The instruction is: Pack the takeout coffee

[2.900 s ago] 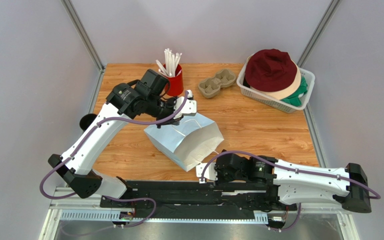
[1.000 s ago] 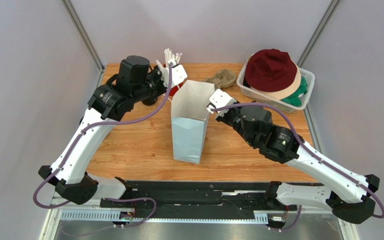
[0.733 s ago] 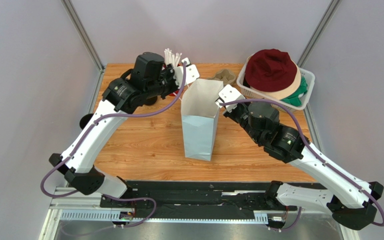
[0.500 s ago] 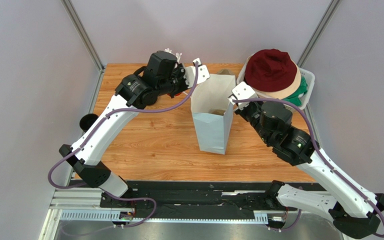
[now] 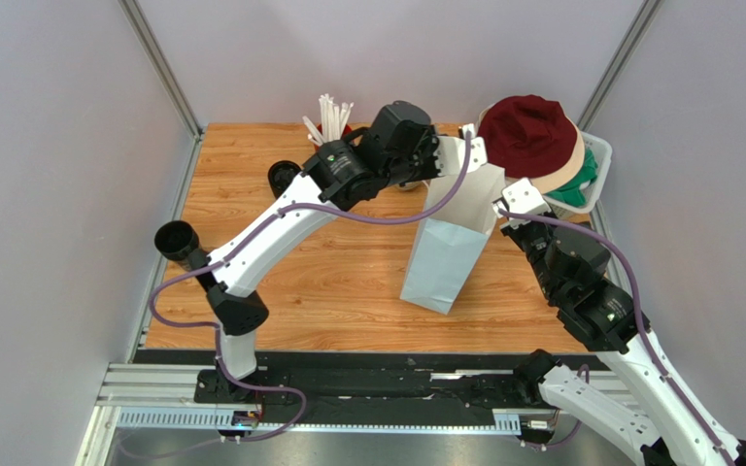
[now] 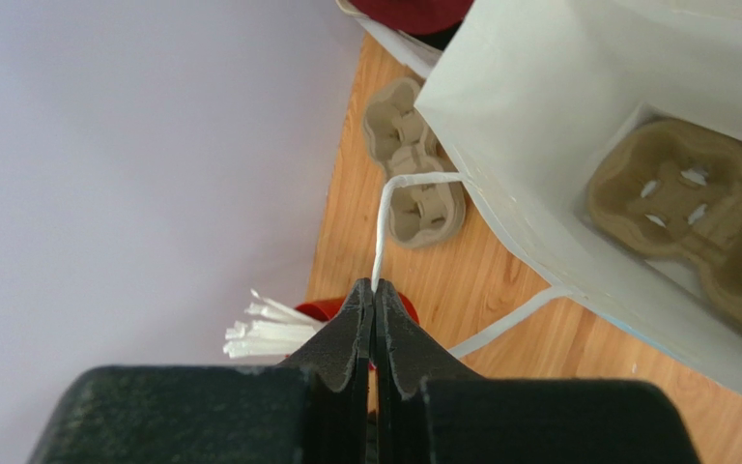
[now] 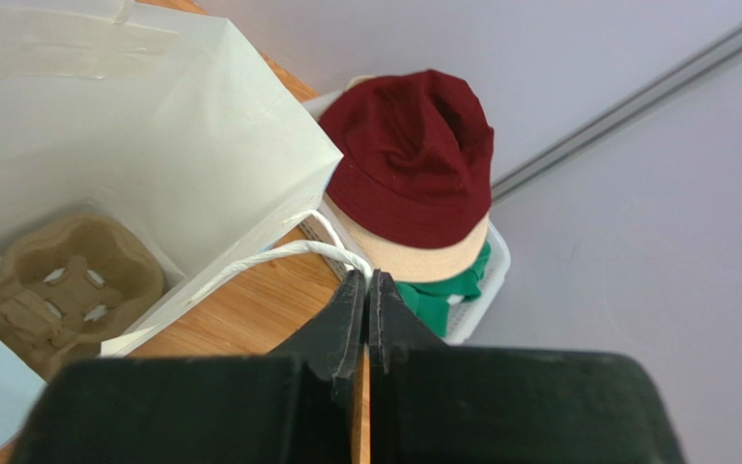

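Soft, even light; close-ups blur near the lens

We see bright, diffuse light falling from above in all three views, leaving only faint shadows on the table [image 5: 328, 282]. In the wrist views we find the white inside of the paper bag [image 6: 558, 87] close to washed out, while the left gripper [image 6: 374, 290] and right gripper [image 7: 366, 280] sit dark and slightly out of focus at the bottom edge.
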`<action>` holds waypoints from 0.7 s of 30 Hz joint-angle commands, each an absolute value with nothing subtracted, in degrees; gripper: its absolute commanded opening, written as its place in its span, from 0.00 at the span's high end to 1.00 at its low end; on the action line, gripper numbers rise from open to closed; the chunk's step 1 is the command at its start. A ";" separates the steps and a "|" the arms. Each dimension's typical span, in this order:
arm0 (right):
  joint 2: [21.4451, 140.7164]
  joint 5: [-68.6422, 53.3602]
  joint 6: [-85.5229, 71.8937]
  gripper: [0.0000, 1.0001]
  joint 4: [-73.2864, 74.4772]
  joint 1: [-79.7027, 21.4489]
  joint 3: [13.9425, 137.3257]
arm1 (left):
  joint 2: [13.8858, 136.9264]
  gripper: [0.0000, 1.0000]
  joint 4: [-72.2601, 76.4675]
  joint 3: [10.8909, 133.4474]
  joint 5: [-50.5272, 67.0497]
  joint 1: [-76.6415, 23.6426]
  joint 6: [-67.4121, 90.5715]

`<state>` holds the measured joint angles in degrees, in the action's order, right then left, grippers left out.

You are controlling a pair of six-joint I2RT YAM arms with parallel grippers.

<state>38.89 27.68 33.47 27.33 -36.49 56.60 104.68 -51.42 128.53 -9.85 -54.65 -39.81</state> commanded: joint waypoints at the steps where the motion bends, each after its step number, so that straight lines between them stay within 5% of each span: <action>1: 35.60 31.02 35.51 1.00 26.19 -34.20 56.16 | 110.82 0.96 -50.63 136.92 -12.57 -56.60 -40.34; 12: 31.47 34.45 37.79 1.00 27.42 -31.82 54.85 | 116.62 0.94 -45.18 139.92 -10.46 -58.18 -38.06; 21: 27.95 35.07 38.41 0.71 28.74 -30.67 51.59 | 117.34 0.68 -43.86 137.81 -9.58 -58.80 -36.91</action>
<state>29.32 33.61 37.69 29.12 -31.22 50.87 117.40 -47.22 137.51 -10.13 -58.43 -38.50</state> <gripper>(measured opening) 0.221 0.239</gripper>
